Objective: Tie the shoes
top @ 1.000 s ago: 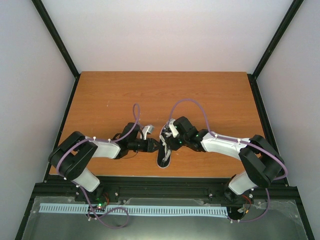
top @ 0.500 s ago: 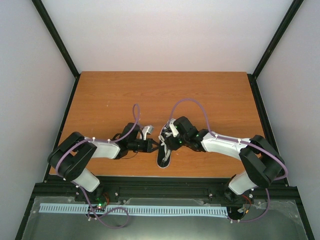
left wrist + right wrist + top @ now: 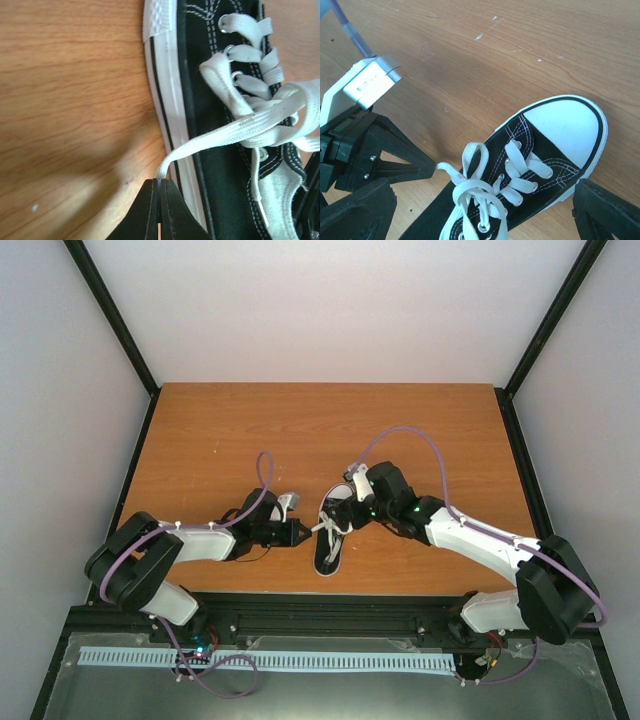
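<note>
The black sneaker (image 3: 330, 538) with white toe cap lies near the table's front edge, toe pointing away. My left gripper (image 3: 304, 531) is shut on the end of a white lace (image 3: 220, 137), stretched from the shoe's left side; the pinch shows in the left wrist view (image 3: 160, 181). The shoe (image 3: 215, 165) fills the right of that view. My right gripper (image 3: 347, 514) hovers over the shoe's laces, open and empty (image 3: 480, 212), one finger on each side of the shoe (image 3: 555, 145). A small lace loop (image 3: 474, 159) stands above a loose crossing (image 3: 480, 192).
The wooden table (image 3: 220, 440) is bounded by black frame rails and white walls. The left gripper's body (image 3: 380, 160) sits close to the left of the right gripper's fingers. The table's front edge is just behind the heel.
My right gripper has risen almost straight up off the laces, and now stands open. My left gripper has drawn slightly left, the lace end still in it.
</note>
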`<state>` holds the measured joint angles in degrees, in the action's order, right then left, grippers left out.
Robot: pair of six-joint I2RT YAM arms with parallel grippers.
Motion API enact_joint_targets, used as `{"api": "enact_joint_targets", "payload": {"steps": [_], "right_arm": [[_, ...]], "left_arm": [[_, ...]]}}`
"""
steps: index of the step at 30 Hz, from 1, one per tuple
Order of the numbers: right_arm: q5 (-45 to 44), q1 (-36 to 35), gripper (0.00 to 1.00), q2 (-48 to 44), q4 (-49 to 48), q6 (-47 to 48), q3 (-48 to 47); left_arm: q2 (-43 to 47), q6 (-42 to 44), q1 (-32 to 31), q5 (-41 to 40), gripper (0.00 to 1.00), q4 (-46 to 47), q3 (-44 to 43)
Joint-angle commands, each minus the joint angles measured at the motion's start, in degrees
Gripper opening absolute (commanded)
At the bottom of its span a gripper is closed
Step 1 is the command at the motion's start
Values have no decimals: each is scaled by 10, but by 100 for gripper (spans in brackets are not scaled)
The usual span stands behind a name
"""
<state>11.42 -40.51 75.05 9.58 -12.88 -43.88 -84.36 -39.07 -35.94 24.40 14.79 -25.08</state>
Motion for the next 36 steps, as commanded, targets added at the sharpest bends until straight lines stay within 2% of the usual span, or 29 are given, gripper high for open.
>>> {"api": "enact_joint_targets", "payload": {"steps": [1, 7, 15, 20, 24, 26, 31, 36], "right_arm": [[-3, 7, 98, -19, 16, -47, 9], [-14, 7, 98, -42, 22, -102, 37], [33, 6, 92, -55, -20, -159, 93], [48, 6, 76, -50, -60, -185, 115], [50, 6, 67, -44, -81, -192, 116], [49, 6, 64, -37, -84, -190, 114], [53, 6, 57, -17, -99, -192, 114], [52, 6, 52, 0, -111, -194, 112]], "left_arm": [[27, -10, 1, -33, 1, -41, 10], [55, -18, 1, -59, 1, -83, 23], [83, -28, 1, -77, 2, -141, 23], [100, -27, 1, -69, 19, -164, 14], [128, -24, 1, -70, 42, -188, -12], [135, -25, 1, -69, 47, -191, -33], [100, -30, 1, -69, 49, -159, -86], [29, -60, 1, -31, 45, -77, -109]]}}
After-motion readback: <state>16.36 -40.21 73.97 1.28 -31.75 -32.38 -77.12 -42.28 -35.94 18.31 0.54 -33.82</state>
